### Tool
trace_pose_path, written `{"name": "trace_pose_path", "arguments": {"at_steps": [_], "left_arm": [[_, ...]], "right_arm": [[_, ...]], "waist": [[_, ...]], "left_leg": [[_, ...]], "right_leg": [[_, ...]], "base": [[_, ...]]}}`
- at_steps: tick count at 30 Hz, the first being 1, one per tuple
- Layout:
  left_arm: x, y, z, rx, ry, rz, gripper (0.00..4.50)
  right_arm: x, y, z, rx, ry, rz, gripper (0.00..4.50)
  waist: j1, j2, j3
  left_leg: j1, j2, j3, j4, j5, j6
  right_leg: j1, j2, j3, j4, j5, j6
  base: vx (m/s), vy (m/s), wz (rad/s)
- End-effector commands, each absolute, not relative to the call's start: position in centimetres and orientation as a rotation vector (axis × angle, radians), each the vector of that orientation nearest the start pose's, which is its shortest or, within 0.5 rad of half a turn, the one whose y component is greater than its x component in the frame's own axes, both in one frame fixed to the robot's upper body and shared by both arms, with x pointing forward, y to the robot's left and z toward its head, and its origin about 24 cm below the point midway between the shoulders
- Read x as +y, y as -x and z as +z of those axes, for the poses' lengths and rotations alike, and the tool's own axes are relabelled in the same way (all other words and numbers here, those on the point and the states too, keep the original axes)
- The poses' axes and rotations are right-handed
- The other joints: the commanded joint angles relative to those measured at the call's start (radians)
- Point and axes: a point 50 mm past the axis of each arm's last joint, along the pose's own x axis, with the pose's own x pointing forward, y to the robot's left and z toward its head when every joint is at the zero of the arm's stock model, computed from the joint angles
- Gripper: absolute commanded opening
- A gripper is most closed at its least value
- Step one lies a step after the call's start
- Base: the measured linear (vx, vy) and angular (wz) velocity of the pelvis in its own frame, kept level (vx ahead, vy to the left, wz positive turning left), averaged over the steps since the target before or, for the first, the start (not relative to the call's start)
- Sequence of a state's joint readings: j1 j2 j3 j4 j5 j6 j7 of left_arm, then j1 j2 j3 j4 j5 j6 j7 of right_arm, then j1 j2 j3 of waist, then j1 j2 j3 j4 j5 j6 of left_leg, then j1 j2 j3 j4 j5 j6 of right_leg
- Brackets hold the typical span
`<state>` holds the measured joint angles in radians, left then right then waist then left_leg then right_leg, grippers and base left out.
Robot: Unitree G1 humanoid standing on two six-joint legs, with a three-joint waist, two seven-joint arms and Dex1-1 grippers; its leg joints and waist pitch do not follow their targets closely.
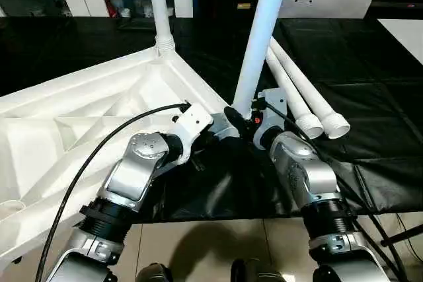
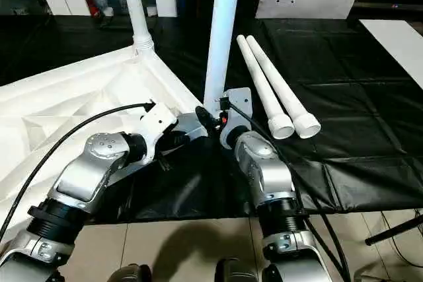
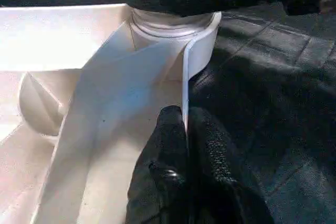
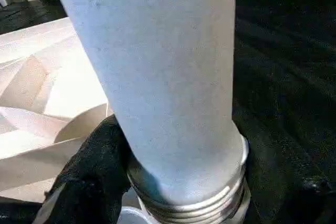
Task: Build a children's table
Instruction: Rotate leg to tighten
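The table top (image 1: 79, 117) lies underside up on the black mat, my left gripper (image 3: 185, 129) pinched shut on its rim. My right gripper (image 4: 173, 192) clasps a leg (image 1: 259, 44) standing upright, its threaded end in the near corner socket.

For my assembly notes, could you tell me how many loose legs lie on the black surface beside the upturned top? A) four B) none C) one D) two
D: two loose legs lie side by side on the black surface, to the right of the upturned top.
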<state>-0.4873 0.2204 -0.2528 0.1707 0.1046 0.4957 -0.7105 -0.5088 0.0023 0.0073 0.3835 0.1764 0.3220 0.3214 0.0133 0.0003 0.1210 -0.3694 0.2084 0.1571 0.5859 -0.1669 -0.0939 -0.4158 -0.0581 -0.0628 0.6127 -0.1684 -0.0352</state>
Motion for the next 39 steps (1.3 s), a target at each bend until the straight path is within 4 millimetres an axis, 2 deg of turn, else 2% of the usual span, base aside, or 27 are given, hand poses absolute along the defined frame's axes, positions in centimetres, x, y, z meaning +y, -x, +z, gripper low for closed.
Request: {"name": "trace_pose_path", "arguments": {"at_steps": [1, 4, 5, 6, 10, 11, 13, 16, 17, 18, 20, 24, 29, 34, 35, 39], "left_arm": [[7.3, -31.7, 10.8, 0.171, -0.447, -0.948, 0.00], [8.3, -31.8, 10.6, 0.188, -0.473, -0.949, 0.00], [9.0, -31.8, 10.5, 0.199, -0.497, -0.965, 0.00], [9.5, -31.9, 10.4, 0.207, -0.511, -0.975, 0.00], [10.4, -31.8, 10.2, 0.209, -0.547, -1.038, 0.00], [10.8, -31.6, 10.0, 0.213, -0.562, -1.080, 0.00], [11.4, -31.0, 9.7, 0.225, -0.599, -1.186, 0.00], [12.0, -30.6, 9.4, 0.245, -0.619, -1.258, 0.00], [12.4, -30.2, 9.3, 0.256, -0.626, -1.329, 0.00], [12.5, -30.1, 9.3, 0.257, -0.632, -1.354, 0.00], [12.6, -30.0, 9.3, 0.263, -0.638, -1.377, 0.00], [12.9, -29.6, 9.0, 0.287, -0.665, -1.486, 0.00], [13.0, -29.7, 9.1, 0.291, -0.691, -1.516, 0.00], [13.3, -30.0, 9.1, 0.291, -0.706, -1.530, 0.00], [13.4, -30.0, 9.1, 0.292, -0.707, -1.531, 0.00], [13.5, -30.1, 9.1, 0.293, -0.708, -1.531, 0.00]], "right_arm": [[-5.7, -32.2, 5.5, 0.277, -0.204, 0.636, 3.44], [-6.8, -32.2, 5.4, 0.259, -0.178, 0.632, 3.68], [-7.9, -32.2, 5.5, 0.233, -0.165, 0.651, 3.89], [-8.5, -32.1, 5.7, 0.213, -0.162, 0.668, 3.89], [-10.1, -31.7, 6.2, 0.176, -0.108, 0.759, 4.33], [-10.7, -31.5, 6.4, 0.169, -0.075, 0.797, 4.38], [-12.0, -31.1, 6.8, 0.155, 0.000, 0.878, 4.44], [-12.8, -30.7, 7.2, 0.150, 0.055, 0.958, 4.44], [-13.3, -30.2, 7.4, 0.165, 0.119, 1.047, 4.44], [-13.4, -30.0, 7.4, 0.174, 0.149, 1.083, 4.44], [-13.6, -29.8, 7.4, 0.183, 0.174, 1.125, 4.44], [-13.7, -29.4, 7.5, 0.219, 0.213, 1.234, 4.44], [-13.7, -29.5, 7.5, 0.235, 0.213, 1.282, 3.90], [-13.7, -29.4, 7.7, 0.253, 0.191, 1.334, 3.57], [-13.7, -29.3, 7.6, 0.261, 0.189, 1.347, 3.35], [-13.7, -29.2, 7.6, 0.266, 0.178, 1.361, 3.02]], "waist": [[0.007, 0.004, -0.094], [0.005, 0.005, -0.095], [0.006, 0.005, -0.095], [0.007, 0.008, -0.094], [0.016, 0.010, -0.095], [0.021, 0.016, -0.095], [0.024, 0.013, -0.094], [0.030, 0.014, -0.093], [0.034, 0.016, -0.092], [0.041, 0.017, -0.093], [0.044, 0.016, -0.093], [0.045, 0.012, -0.093], [0.043, 0.008, -0.091], [0.043, 0.008, -0.095], [0.044, 0.009, -0.096], [0.044, 0.008, -0.095]], "left_leg": [[0.000, 0.006, 0.007, -0.058, -0.155, 0.036], [-0.001, 0.006, 0.007, -0.058, -0.155, 0.040], [0.000, 0.006, 0.007, -0.058, -0.153, 0.041], [0.000, 0.006, 0.008, -0.057, -0.156, 0.045], [0.000, 0.007, 0.008, -0.055, -0.143, 0.058], [0.002, 0.007, 0.007, -0.055, -0.149, 0.059], [0.003, 0.009, 0.008, -0.056, -0.161, 0.058], [0.007, 0.011, 0.009, -0.057, -0.174, 0.058], [0.008, 0.012, 0.010, -0.057, -0.177, 0.057], [0.010, 0.013, 0.009, -0.057, -0.183, 0.057], [0.010, 0.014, 0.009, -0.057, -0.184, 0.056], [0.006, 0.012, 0.009, -0.057, -0.186, 0.058], [0.005, 0.011, 0.008, -0.057, -0.196, 0.052], [0.005, 0.012, 0.008, -0.055, -0.173, 0.058], [0.005, 0.013, 0.008, -0.055, -0.163, 0.061], [0.005, 0.013, 0.009, -0.055, -0.168, 0.062]], "right_leg": [[0.065, -0.060, 0.047, -0.074, -0.199, -0.180], [0.067, -0.061, 0.047, -0.071, -0.178, -0.191], [0.066, -0.062, 0.047, -0.072, -0.175, -0.192], [0.067, -0.061, 0.047, -0.073, -0.167, -0.194], [0.067, -0.059, 0.046, -0.068, -0.126, -0.215], [0.068, -0.060, 0.046, -0.068, -0.132, -0.215], [0.068, -0.060, 0.047, -0.068, -0.138, -0.213], [0.064, -0.060, 0.047, -0.069, -0.147, -0.218], [0.063, -0.061, 0.048, -0.070, -0.156, -0.218], [0.062, -0.062, 0.048, -0.070, -0.161, -0.221], [0.062, -0.060, 0.047, -0.067, -0.144, -0.231], [0.067, -0.063, 0.047, -0.069, -0.167, -0.228], [0.067, -0.063, 0.046, -0.071, -0.214, -0.215], [0.067, -0.062, 0.046, -0.067, -0.175, -0.225], [0.068, -0.062, 0.046, -0.066, -0.160, -0.228], [0.067, -0.062, 0.046, -0.066, -0.166, -0.232]], "base": [[0.000, 0.000, 0.00], [0.000, 0.000, 0.00], [0.000, 0.000, 0.00], [0.000, 0.000, 0.00], [0.000, 0.000, 0.00], [0.000, 0.000, 0.00], [0.000, 0.000, 0.00], [0.000, 0.000, 0.00], [0.000, 0.000, 0.00], [0.000, 0.000, 0.00], [0.000, 0.000, 0.00], [0.000, 0.000, 0.00], [0.000, 0.000, 0.00], [0.000, 0.000, 0.00], [0.000, 0.000, 0.00], [0.000, 0.000, 0.00]]}}
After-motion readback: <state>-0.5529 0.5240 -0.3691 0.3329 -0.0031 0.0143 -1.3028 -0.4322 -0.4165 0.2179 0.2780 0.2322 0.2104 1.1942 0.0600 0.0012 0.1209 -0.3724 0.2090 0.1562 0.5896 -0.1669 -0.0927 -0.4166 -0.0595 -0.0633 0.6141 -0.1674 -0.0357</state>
